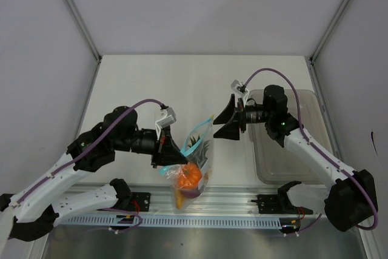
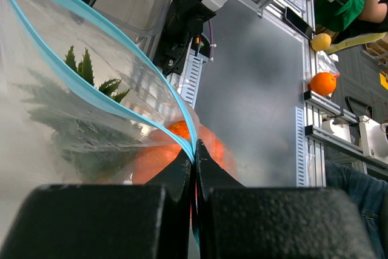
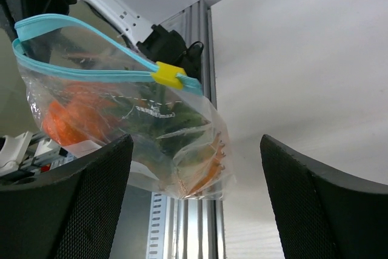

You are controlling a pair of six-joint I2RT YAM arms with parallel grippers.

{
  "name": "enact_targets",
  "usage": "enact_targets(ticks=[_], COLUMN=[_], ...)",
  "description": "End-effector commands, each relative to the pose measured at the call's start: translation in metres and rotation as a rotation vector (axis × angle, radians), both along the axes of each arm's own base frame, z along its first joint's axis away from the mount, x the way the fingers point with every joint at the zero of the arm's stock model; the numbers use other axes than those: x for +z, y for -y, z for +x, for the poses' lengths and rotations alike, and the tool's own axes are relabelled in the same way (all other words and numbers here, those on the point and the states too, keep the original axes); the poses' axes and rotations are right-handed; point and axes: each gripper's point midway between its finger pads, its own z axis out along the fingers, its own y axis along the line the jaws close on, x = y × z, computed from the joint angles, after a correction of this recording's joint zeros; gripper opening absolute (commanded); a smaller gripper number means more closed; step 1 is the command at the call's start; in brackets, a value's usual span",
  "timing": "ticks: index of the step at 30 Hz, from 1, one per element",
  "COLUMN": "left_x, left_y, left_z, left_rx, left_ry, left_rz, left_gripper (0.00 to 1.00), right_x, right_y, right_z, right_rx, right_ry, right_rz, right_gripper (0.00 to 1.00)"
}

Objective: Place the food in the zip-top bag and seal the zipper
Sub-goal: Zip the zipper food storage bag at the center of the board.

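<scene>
The left gripper [image 1: 174, 158] is seen completely shut. In the left wrist view its two black fingers [image 2: 179, 174] are pressed together on the zipper [image 2: 91, 28], so the teal strip is pinched at one end of the bag mouth. The zip-top bag [image 1: 197, 161] is held up by this grip and hangs at the near edge of the table [image 1: 182, 83], over the aluminium rail [image 1: 242, 201]. Whether its bottom rests on the rail cannot be told.

The toy food is found inside the bag. The green crown of the pineapple [image 2: 85, 71] is seen in the upper part, behind the clear plastic, and a lumpy orange pumpkin is seen below it, close to the pinched corner. A small purple piece [image 1: 191, 193] is seen low in the bag.

The mouth of the bag is not sealed. In the right wrist view the two teal strips are separated along most of their length, and they are joined only at the yellow slider [image 3: 168, 75], which is located near the end of the zipper away from the left gripper.

The right gripper [image 1: 223, 121] is opened wide and nothing is held in it. It is pointed toward the bag from the right side, apart from it, with no contact. Behind the right arm a grey translucent bin [image 1: 267, 177] is placed on the table.
</scene>
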Motion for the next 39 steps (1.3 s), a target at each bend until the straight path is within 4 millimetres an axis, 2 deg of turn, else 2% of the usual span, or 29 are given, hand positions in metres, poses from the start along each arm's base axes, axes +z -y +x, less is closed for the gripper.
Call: enact_targets(ticks=[1,3,12,16,18,19,20,21,25,29,30,31,33,34,35,36,39], left_x=[0.035,0.038,0.040,0.042,0.041,0.041,0.043,0.042,0.032,0.002,-0.010,-0.020,-0.048,-0.055,-0.076,-0.083,-0.100], left_y=[0.000,0.001,0.002,0.002,0.003,0.003,0.003,0.002,-0.001,-0.008,-0.013,-0.019,-0.025,-0.029,-0.032,-0.033,-0.034], left_z=[-0.007,-0.009,-0.010,-0.010,-0.009,-0.008,-0.008,-0.008,0.002,0.030,0.036,0.051,0.063,0.073,0.076,0.081,0.096], left_rx=[-0.031,-0.040,-0.045,-0.042,-0.044,-0.040,-0.039,-0.039,0.018,0.195,0.242,0.339,0.420,0.478,0.497,0.519,0.563], left_ry=[0.025,0.021,0.009,0.013,0.016,0.017,0.023,0.025,0.035,0.017,-0.002,0.006,-0.030,-0.027,-0.040,-0.033,0.014], left_rz=[-0.096,-0.102,-0.109,-0.114,-0.111,-0.109,-0.113,-0.107,-0.065,0.064,0.118,0.167,0.264,0.292,0.345,0.360,0.386], left_gripper=[0.01,0.01,0.01,0.01,0.01,0.01,0.00,0.00,0.01,0.01,0.02,0.07,0.07,0.14,0.21,0.27,0.28], right_x=[0.028,0.033,0.042,0.044,0.043,0.043,0.041,0.040,0.037,0.029,0.027,0.024,0.010,0.005,-0.002,-0.012,-0.028], right_y=[-0.010,-0.014,-0.027,-0.035,-0.038,-0.038,-0.038,-0.038,-0.032,-0.025,-0.022,-0.020,-0.018,-0.017,-0.017,-0.015,-0.013], right_z=[-0.013,-0.020,-0.025,-0.033,-0.038,-0.039,-0.039,-0.040,-0.037,-0.029,-0.026,-0.020,-0.014,-0.012,-0.008,-0.006,0.001], right_rx=[0.110,0.145,0.196,0.229,0.236,0.235,0.233,0.233,0.181,0.101,0.081,0.051,-0.008,-0.023,-0.061,-0.087,-0.183], right_ry=[0.095,0.105,0.108,0.106,0.099,0.098,0.091,0.088,0.080,0.044,0.041,0.049,0.007,0.001,-0.020,-0.042,-0.070], right_rz=[0.071,0.082,0.115,0.124,0.125,0.125,0.123,0.122,0.124,0.091,0.081,0.070,0.028,0.018,-0.004,-0.023,-0.069], right_gripper=[0.87,0.87,0.83,0.73,0.48,0.21,0.08,0.00,0.00,0.00,0.00,0.00,0.00,0.00,0.00,0.00,0.00])
